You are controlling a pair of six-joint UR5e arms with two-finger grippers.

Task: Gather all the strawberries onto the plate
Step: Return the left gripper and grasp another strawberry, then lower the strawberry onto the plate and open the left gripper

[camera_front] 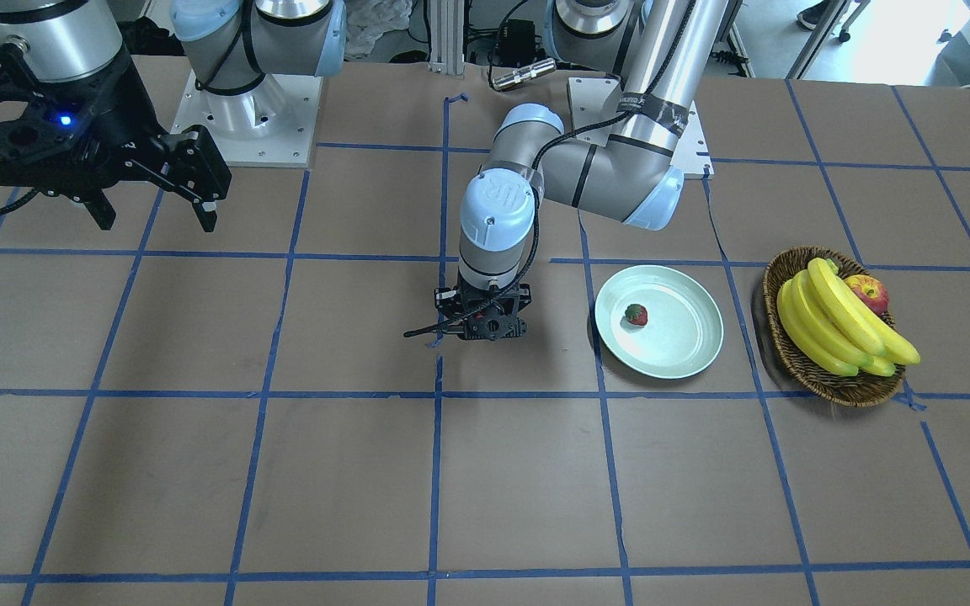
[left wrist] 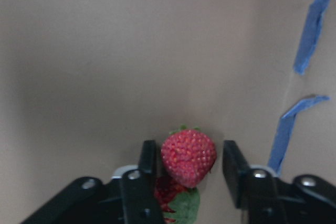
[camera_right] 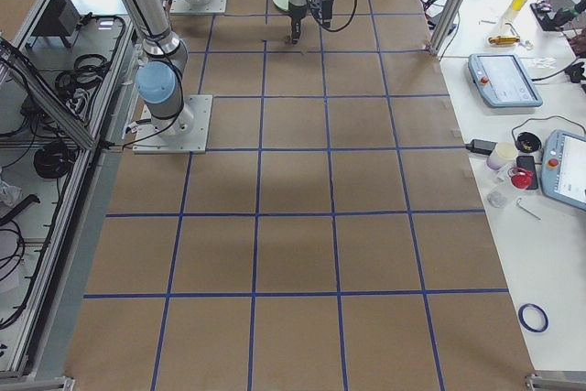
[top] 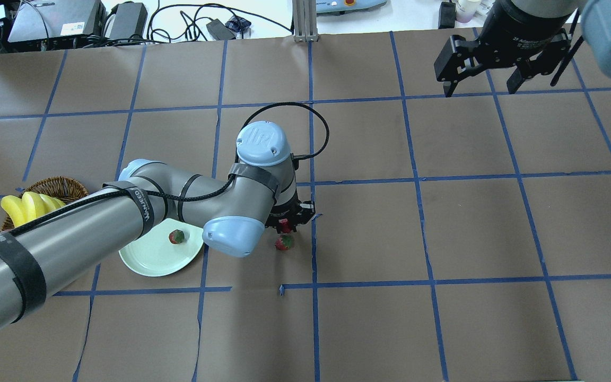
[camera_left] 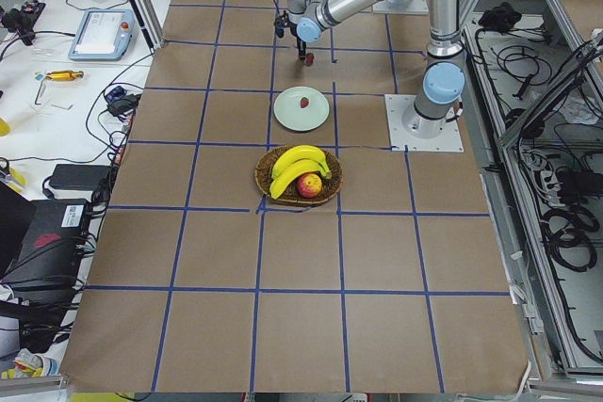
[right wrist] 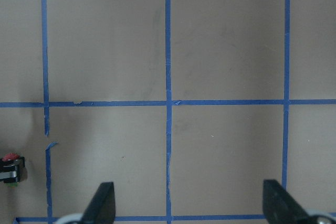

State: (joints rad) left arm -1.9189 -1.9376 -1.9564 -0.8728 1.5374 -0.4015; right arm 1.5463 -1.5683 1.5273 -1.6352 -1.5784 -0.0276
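Observation:
One strawberry (camera_front: 636, 315) lies on the pale green plate (camera_front: 670, 358), also seen from overhead (top: 176, 236). My left gripper (left wrist: 189, 153) is down at the table beside the plate, to its left in the front-facing view, and closing. Its jaws stand on either side of a second strawberry (left wrist: 188, 157) with small gaps. A third strawberry (left wrist: 177, 202) lies right behind it, partly hidden; from overhead a strawberry (top: 284, 243) shows on the table just by the gripper (top: 287, 225). My right gripper (top: 488, 79) is open and empty, high and far off.
A brown wicker basket (camera_front: 796, 358) with bananas (camera_front: 839, 324) and a red-yellow apple (camera_front: 868, 293) stands just beyond the plate, away from my left gripper. Blue tape lines cross the brown table. My left arm's wrist (top: 231, 233) hangs over the plate's edge.

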